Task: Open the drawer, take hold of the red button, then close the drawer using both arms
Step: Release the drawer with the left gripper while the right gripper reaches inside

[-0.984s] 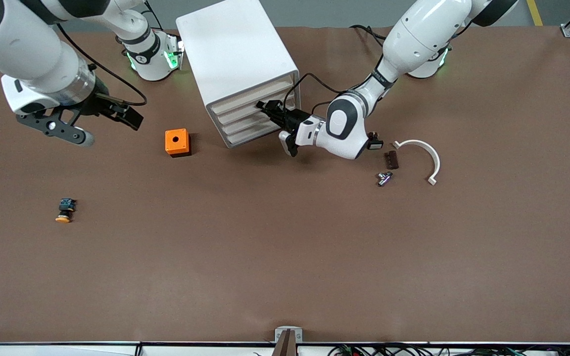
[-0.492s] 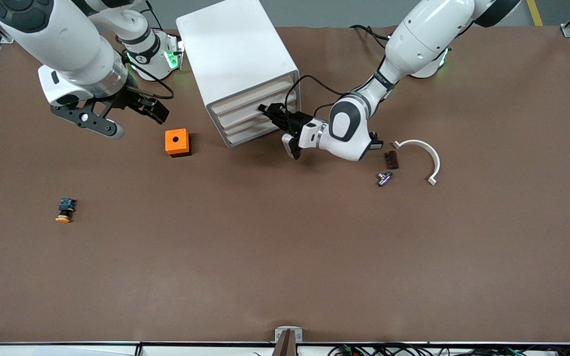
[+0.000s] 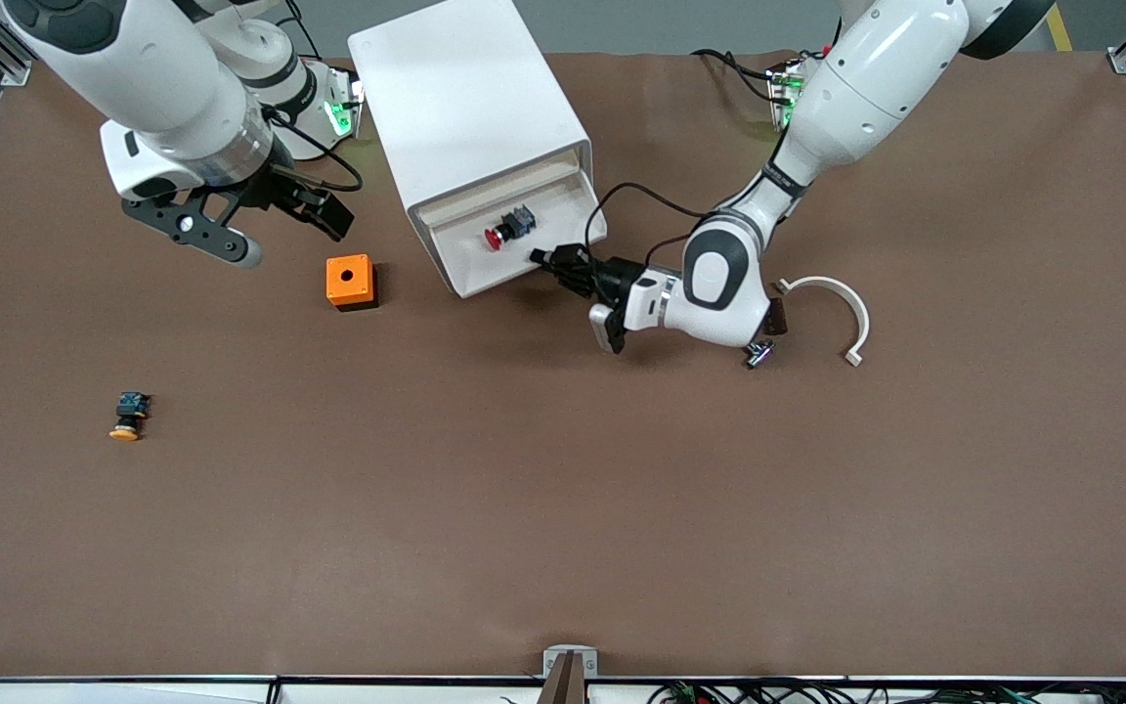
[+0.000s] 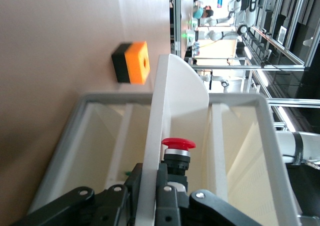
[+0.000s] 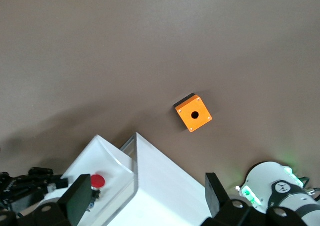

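The top drawer (image 3: 514, 272) of the white cabinet (image 3: 465, 108) stands pulled out. The red-capped button (image 3: 508, 228) lies in it. My left gripper (image 3: 548, 259) is shut on the drawer's front wall at the corner toward the left arm's end. In the left wrist view the fingers (image 4: 172, 191) clamp the front wall (image 4: 162, 131), with the button (image 4: 177, 151) just inside. My right gripper (image 3: 314, 210) is open and empty in the air, over the table beside the cabinet. The right wrist view shows its gripper (image 5: 148, 198) beside the cabinet (image 5: 165, 186), with the drawer (image 5: 107, 158) and button (image 5: 97, 181).
An orange cube with a hole (image 3: 349, 281) sits beside the cabinet toward the right arm's end. An orange-yellow-capped button (image 3: 126, 416) lies nearer the front camera. A white curved piece (image 3: 842, 303), a brown block (image 3: 774, 315) and a metal part (image 3: 758, 352) lie by the left arm.
My left gripper has pulled the top drawer out toward the front camera, baring the red button. My right gripper has moved from the table's end toward the cabinet.
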You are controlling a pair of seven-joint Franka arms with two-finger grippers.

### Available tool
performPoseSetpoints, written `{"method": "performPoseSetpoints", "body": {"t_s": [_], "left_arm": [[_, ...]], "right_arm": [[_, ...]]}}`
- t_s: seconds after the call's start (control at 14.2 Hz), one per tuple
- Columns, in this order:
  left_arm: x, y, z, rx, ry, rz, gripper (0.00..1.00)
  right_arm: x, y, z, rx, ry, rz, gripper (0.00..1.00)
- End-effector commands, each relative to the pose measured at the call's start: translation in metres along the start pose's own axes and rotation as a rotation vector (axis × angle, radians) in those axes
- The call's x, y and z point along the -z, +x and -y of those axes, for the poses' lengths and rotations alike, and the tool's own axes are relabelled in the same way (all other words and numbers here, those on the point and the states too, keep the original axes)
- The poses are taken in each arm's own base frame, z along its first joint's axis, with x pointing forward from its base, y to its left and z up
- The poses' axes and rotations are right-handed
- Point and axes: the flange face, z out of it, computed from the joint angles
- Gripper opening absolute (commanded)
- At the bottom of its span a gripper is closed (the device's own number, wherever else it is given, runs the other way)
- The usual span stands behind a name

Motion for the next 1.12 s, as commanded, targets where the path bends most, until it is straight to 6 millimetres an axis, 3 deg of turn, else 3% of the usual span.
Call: {"method": "performPoseSetpoints", "body": {"t_s": [0.0, 0.21, 0.49, 0.56, 0.63, 0.7, 0.84, 1.05], "left_arm": [[0.028, 0.022, -0.004, -0.012, -0.004, -0.019, 0.0], [0.049, 0.032, 0.003, -0.024, 0.013, -0.037, 0.0], [0.066, 0.04, 0.005, -0.031, 0.019, -0.064, 0.0], [0.067, 0.041, 0.004, -0.028, 0.019, -0.066, 0.13], [0.066, 0.041, 0.004, -0.008, 0.018, -0.065, 0.81], [0.066, 0.04, 0.002, 0.019, 0.022, -0.061, 1.0], [0.076, 0.045, -0.007, 0.055, 0.076, -0.023, 1.0], [0.115, 0.064, -0.036, 0.11, 0.195, 0.024, 1.0]], "right_arm": [[-0.002, -0.014, 0.015, -0.026, 0.01, -0.001, 1.0], [-0.012, -0.022, 0.033, -0.069, 0.004, -0.005, 1.0], [-0.038, -0.041, 0.078, -0.182, 0.051, 0.02, 1.0], [-0.049, -0.047, 0.094, -0.208, 0.054, 0.014, 1.0], [-0.061, -0.054, 0.11, -0.244, 0.057, 0.005, 1.0], [-0.072, -0.056, 0.121, -0.276, 0.06, -0.001, 1.0], [-0.093, -0.062, 0.141, -0.294, 0.062, -0.011, 1.0], [-0.119, -0.055, 0.159, -0.337, 0.084, 0.024, 1.0]]}}
